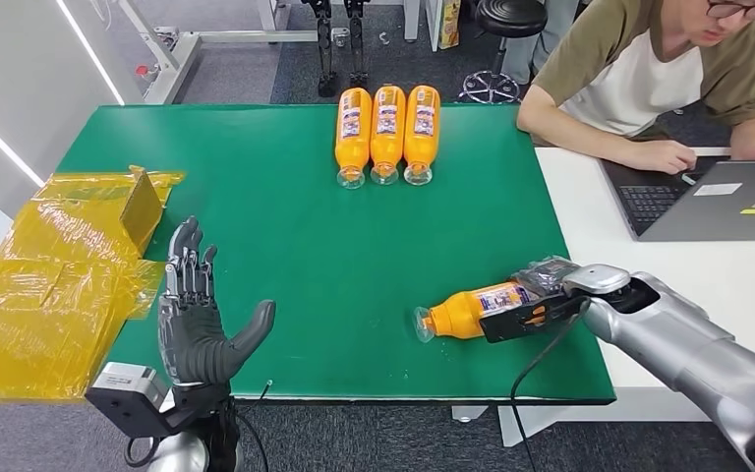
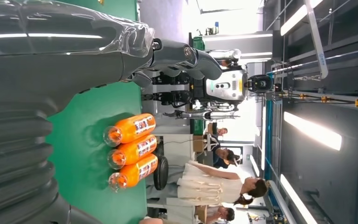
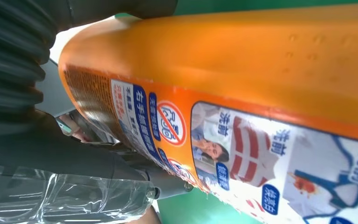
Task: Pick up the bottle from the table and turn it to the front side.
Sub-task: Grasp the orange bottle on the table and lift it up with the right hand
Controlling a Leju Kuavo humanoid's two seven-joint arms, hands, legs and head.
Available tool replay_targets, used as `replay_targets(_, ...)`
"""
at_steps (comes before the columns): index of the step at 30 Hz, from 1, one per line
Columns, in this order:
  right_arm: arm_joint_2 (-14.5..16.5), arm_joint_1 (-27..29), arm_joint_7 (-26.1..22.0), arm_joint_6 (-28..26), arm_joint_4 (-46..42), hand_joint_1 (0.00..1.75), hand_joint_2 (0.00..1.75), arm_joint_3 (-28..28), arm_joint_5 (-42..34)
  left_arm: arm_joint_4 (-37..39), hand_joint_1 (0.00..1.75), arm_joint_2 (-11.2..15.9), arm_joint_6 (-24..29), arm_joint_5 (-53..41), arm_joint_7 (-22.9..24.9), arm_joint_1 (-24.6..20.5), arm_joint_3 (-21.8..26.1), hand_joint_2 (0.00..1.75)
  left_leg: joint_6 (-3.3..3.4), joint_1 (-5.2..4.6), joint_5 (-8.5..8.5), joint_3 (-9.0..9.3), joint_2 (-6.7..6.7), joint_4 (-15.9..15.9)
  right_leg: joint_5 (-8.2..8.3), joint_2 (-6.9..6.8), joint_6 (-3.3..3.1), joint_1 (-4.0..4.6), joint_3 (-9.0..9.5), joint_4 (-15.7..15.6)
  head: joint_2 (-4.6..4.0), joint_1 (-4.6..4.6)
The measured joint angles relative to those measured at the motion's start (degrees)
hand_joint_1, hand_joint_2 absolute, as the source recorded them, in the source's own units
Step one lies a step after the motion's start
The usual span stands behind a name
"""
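Gripping the orange bottle (image 1: 472,312) lying on its side on the green table (image 1: 285,246), our right hand (image 1: 541,295) wraps its base end. Well across from it, our left hand (image 1: 192,320) hovers empty, fingers spread, near yellow wrapped packaging (image 1: 49,285).

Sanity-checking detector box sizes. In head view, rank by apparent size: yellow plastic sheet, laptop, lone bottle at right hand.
1. yellow plastic sheet, clearly largest.
2. laptop.
3. lone bottle, smallest, partly hidden by the right hand.

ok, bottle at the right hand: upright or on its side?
On its side. The bottle lies flat on the green table, cap end pointing toward the robot's left, with the right hand on its base end.
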Motion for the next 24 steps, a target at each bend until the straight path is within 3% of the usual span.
replay_targets(5,0.8,0.4,-0.3,-3.7,0.6,1.75,1.75,-0.1,0.9,-0.1,0.00,0.2,0.4,0.0,-0.3,0.6,0.0,1.75,0.00,0.01,0.00,-0.01,-0.01,0.0,0.00,-0.01,-0.01,0.01,0.03,0.0,0.00,0.00)
replay_targets(11,5.1,4.0,2.4,-21.6,1.9,1.75,1.75,-4.1,4.5,-1.8,0.00,0.3,-0.2,-0.7,-0.6,2.1,0.1,1.75,-0.01,0.04,0.01,-0.01,-0.08,0.0,-0.03,-0.07,0.00,0.05,0.00,0.0,0.00,-0.01)
replay_targets(15,8.0,7.2,3.0,-27.9,1.9,1.75,1.75,-7.9,5.3,-2.5,0.00,0.2,-0.6,-1.2,-0.6,2.6,0.4,1.75,-0.02,0.08,0.01,-0.05,-0.13,-0.1,-0.05,-0.13,0.00,0.09,0.01,0.0,0.00,0.01)
replay_targets(18,11.3,11.7,1.3,-35.2,0.6,1.75,1.75,-13.3,5.2,-2.6,0.00,0.2,-0.7,-1.8,-0.6,2.8,0.6,1.75,-0.02,0.12,0.01,-0.07,-0.13,-0.1,-0.06,-0.13,-0.01,0.10,0.01,0.0,0.00,0.01)
replay_targets(24,20.9,23.6,-5.5,-52.9,-6.8,1.71,1.75,-26.4,2.3,-2.7,0.00,0.0,-0.9,-2.1,-0.7,2.8,0.8,1.75,-0.05,0.13,-0.01,-0.04,-0.13,-0.1,-0.14,-0.13,-0.05,0.14,-0.03,0.0,0.00,-0.02)
